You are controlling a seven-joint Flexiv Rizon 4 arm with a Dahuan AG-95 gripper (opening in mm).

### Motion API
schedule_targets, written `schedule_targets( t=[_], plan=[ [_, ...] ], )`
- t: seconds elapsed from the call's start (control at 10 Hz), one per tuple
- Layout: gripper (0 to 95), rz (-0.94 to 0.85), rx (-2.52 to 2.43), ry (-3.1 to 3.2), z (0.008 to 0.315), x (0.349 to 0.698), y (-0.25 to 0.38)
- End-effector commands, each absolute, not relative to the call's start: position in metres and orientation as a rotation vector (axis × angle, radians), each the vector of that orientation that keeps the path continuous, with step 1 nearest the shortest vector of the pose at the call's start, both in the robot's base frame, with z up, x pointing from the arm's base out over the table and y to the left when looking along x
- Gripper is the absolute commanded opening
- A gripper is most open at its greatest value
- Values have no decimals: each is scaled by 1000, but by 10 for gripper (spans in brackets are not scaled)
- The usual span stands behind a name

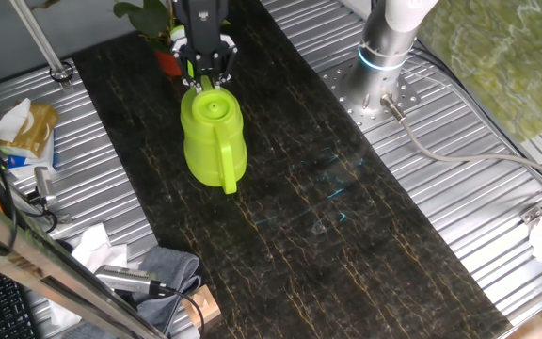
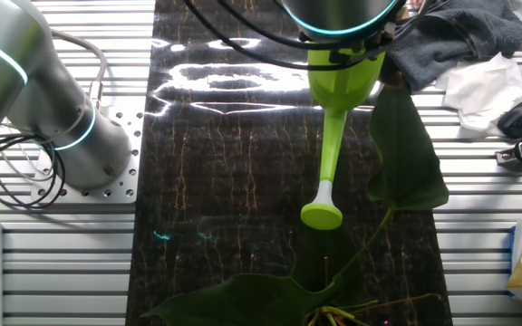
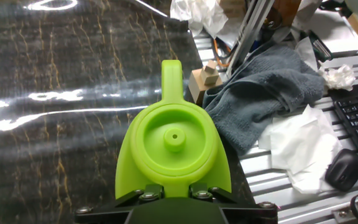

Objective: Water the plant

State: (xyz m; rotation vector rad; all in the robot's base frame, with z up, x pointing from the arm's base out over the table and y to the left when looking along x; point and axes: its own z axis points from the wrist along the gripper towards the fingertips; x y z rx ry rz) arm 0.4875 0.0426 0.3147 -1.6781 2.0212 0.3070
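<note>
Behind gripper (image 1: 203,73), plant (image 1: 154,21) half hidden

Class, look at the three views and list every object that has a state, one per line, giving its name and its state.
Lime-green plastic watering can: held upright above the dark mat, spout towards the plant, not tilted to pour.
Potted plant with dark green leaves in a reddish-orange pot: upright behind the can.
Gripper: at the can's top rear edge; closed on the can.
Grey cloth: crumpled beside the mat.
</note>
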Motion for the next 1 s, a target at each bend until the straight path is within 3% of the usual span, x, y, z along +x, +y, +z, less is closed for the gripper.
schedule_targets(
  t=[0.1, 1.0],
  plan=[
    [0, 316, -1669, 2011, 318, 487, 44],
    [0, 367, -1624, 1938, 322, 485, 44]
  ],
)
